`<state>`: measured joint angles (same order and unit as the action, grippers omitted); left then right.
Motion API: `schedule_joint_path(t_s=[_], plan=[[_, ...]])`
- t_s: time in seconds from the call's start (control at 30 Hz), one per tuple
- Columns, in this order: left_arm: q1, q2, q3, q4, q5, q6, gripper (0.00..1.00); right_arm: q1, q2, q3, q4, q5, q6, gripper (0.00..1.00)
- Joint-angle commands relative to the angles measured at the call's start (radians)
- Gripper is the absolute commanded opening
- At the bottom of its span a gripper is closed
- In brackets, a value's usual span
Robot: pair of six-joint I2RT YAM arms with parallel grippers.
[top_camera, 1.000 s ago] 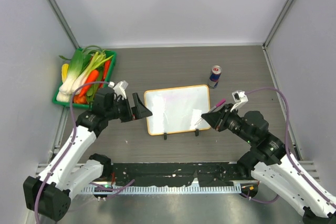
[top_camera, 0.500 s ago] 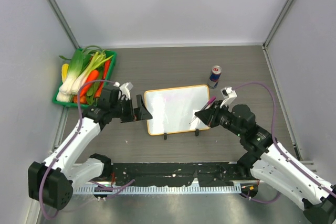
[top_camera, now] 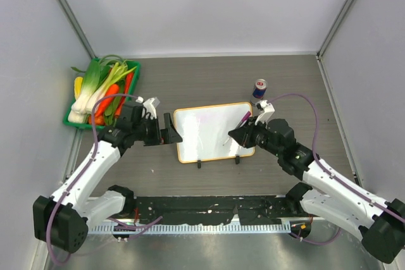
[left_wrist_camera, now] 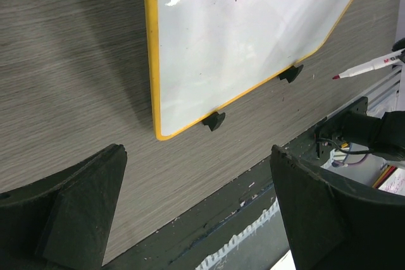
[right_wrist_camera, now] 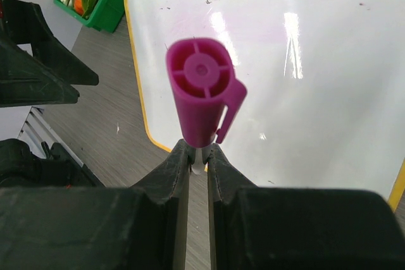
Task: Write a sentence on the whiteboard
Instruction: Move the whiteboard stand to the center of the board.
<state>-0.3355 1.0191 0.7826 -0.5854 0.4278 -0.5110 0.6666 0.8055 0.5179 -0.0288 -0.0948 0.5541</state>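
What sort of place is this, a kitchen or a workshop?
Probably a robot test booth: plain grey walls close in a wood-grain table, two white-and-black robot arms are mounted at its near edge, and props lie out, an orange-framed whiteboard and a green plastic tray of vegetables.

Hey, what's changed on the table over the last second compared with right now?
The right end effector, shut on the pink marker, shifted slightly leftward over the right side of the whiteboard. Nothing was grasped or released. The left end effector stays open beside the board's left edge; the board and the can have not moved.
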Motion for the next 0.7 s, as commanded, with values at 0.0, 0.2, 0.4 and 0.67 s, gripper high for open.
schedule_joint_path(t_s=[0.0,0.2,0.4,0.67], plan=[[0.001,-0.045,0.007,0.022,0.009,0.020,0.99,0.004,0.029,0.051,0.122,0.013,-0.010,0.01],[-0.097,0.010,-0.003,0.032,-0.079,-0.027,0.92,0.005,0.037,0.057,0.148,0.038,-0.003,0.01],[-0.263,0.081,-0.046,0.091,-0.193,-0.101,0.79,0.002,0.052,0.067,0.144,0.059,-0.013,0.01],[-0.339,0.038,-0.124,0.202,-0.250,-0.193,0.71,-0.001,0.100,0.073,0.174,0.043,-0.019,0.01]])
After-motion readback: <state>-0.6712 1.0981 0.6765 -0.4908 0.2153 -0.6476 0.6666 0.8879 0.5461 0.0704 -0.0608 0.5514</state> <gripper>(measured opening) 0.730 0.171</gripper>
